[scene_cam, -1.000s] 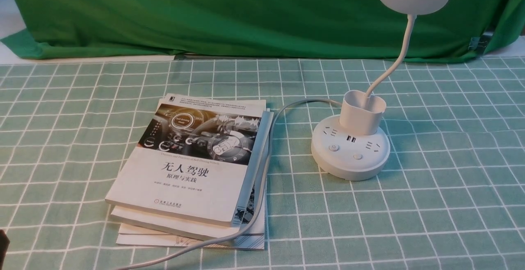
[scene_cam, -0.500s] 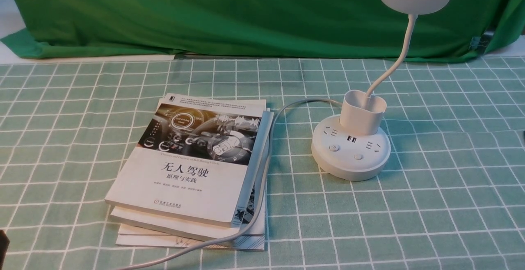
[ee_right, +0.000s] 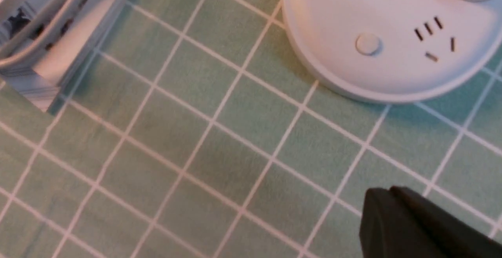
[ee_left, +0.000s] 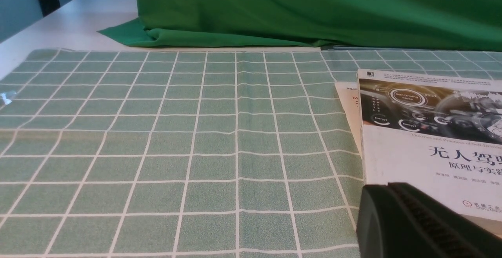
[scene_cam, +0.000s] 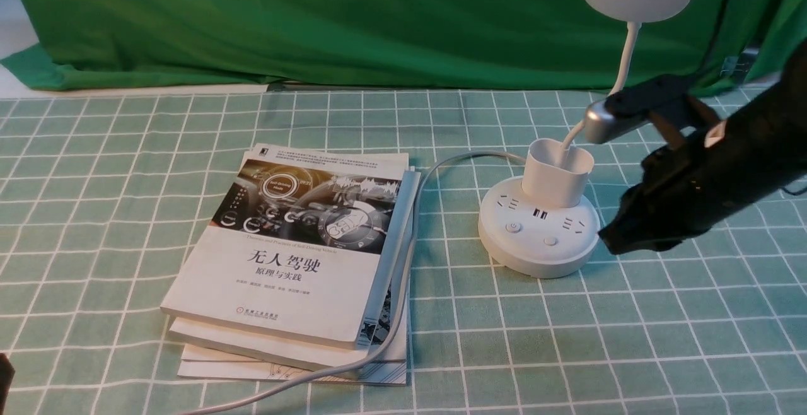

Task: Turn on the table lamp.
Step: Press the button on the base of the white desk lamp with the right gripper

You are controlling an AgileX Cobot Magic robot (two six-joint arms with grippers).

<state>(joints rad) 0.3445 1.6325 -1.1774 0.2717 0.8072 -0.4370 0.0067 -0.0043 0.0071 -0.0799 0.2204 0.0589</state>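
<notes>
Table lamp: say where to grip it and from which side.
Probably the cup-shaped holder of the table lamp: its upright walls suit closing jaws, unlike the wide flat base or thin gooseneck. Come from the right, where the right gripper is; books and cord crowd the left.

A stack of books (scene_cam: 287, 263) lies left of centre in the front view. The top one has a white cover with a dark dashboard picture and a Chinese title, and sits slightly askew on those beneath. Under it spreads a pale green tablecloth (scene_cam: 94, 213) with a white grid. A green backdrop cloth (scene_cam: 347, 17) fills the top of the frame, its hem bunched on bare white tabletop (scene_cam: 9, 36) at upper left.
</notes>
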